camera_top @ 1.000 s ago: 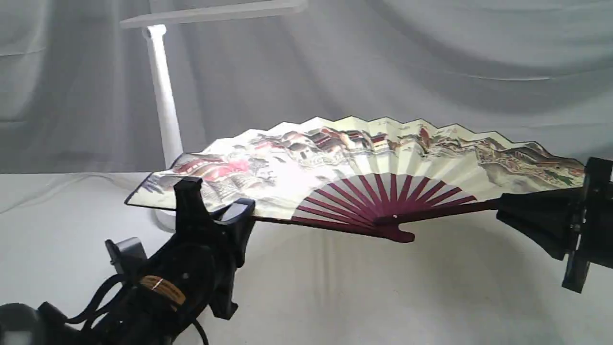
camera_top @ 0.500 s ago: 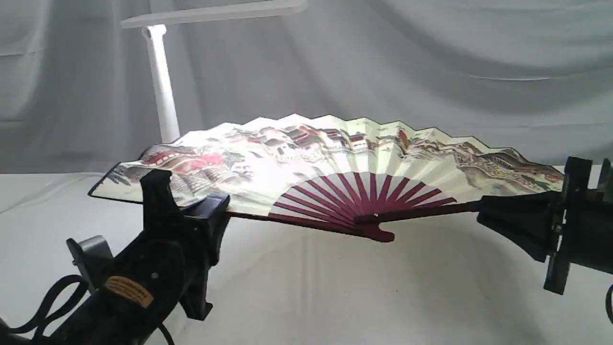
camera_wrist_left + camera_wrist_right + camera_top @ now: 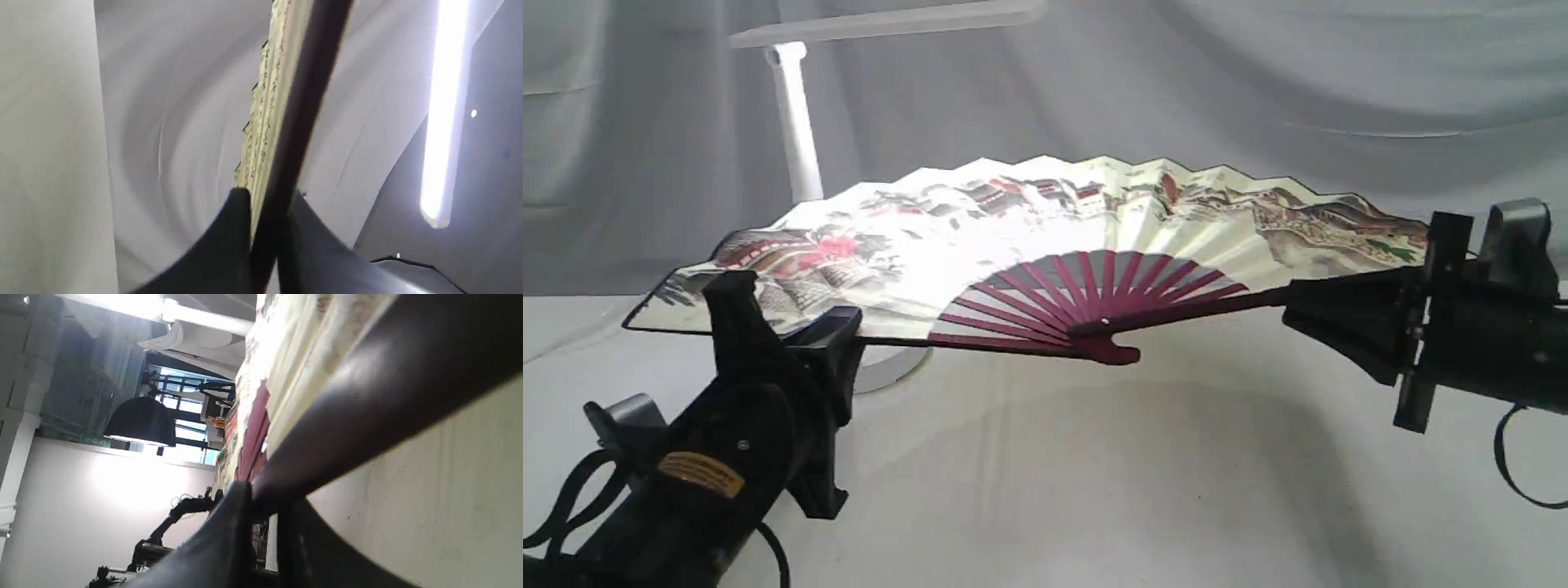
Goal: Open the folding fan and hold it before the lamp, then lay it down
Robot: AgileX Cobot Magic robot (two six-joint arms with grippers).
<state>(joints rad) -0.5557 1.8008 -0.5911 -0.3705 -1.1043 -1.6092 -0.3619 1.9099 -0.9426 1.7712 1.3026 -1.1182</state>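
In the exterior view the folding fan (image 3: 1029,237) is spread fully open and held in the air above the cloth-covered bench (image 3: 1094,490), painted face up and tilted toward the camera. The left hand (image 3: 784,306) is clamped on the fan's outer rib at the left end. The right hand (image 3: 1294,306) is clamped on the outer rib at the right end, close to the maroon sticks. The lamp (image 3: 796,122) stands behind the fan's left half. The paper hides the lower part of its stem, and part of the round base shows under the fan's lower edge, beside the left hand. The flat bar head reaches across above the fan. A grey drape (image 3: 1258,82) hangs behind everything.

In the left wrist view the folding fan (image 3: 265,102) is seen edge-on, with cream pleats beside a dark rib. The two fingers (image 3: 229,237) of the left hand (image 3: 267,204) are closed on that rib. The lit bar of the lamp (image 3: 443,122) glows beyond it, with nothing in between.

In the right wrist view the right hand (image 3: 263,502) grips the dark outer rib, and the folding fan (image 3: 294,355) fills much of the frame, blocking part of the scene. Past it are a black dome shade (image 3: 141,420), a window (image 3: 184,404) and a black jointed arm (image 3: 175,518). I cannot tell which arm that is.
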